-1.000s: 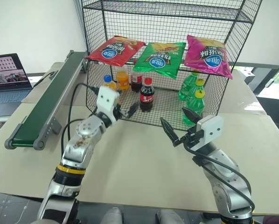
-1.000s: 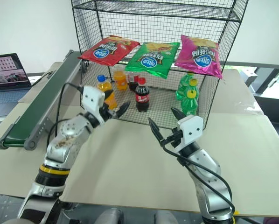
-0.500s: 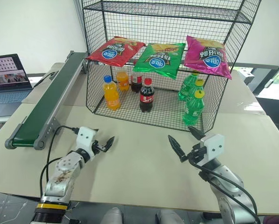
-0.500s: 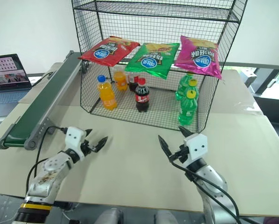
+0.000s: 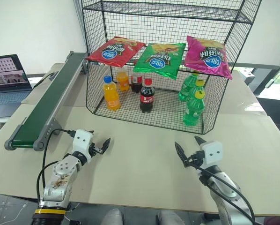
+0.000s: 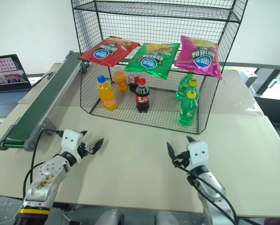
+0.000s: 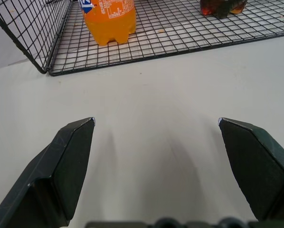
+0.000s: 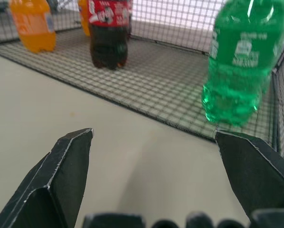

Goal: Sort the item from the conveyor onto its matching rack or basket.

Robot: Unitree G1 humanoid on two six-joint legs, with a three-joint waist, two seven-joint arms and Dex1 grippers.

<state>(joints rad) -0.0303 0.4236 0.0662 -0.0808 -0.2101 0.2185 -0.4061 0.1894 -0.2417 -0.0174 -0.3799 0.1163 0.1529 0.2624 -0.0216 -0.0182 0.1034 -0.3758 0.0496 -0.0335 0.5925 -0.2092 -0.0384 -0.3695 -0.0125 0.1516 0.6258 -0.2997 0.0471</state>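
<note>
Beige tabletop (image 5: 140, 178) stretches across the foreground, with white walls behind and a window at the far right. Nearest, the left gripper (image 5: 99, 145) hovers low over the table with its two black fingers spread wide and nothing between them; the right gripper (image 5: 188, 148) sits low on the other side, fingers likewise wide apart and empty. Beyond the left gripper, the conveyor (image 5: 48, 103) runs away along the table's left side, its dark green belt bare. A laptop (image 5: 8, 77) stands open on a separate desk farther left.

Past both grippers stands the rack (image 5: 165, 65), a tall black wire unit. Its bottom tier holds seven bottles: two orange soda bottles (image 5: 111, 93), two cola bottles (image 5: 147, 96) and three green soda bottles (image 5: 194, 108). On the tier above lie three chip bags side by side: a red bag (image 5: 116, 50) on the left, the green chip bag (image 5: 161, 58) in the middle and a magenta bag (image 5: 208, 55) on the right. The green chip bag lies flat on its back, long axis running front to back, its lower end hanging slightly over the tier's front edge toward the robot, logo facing up.
</note>
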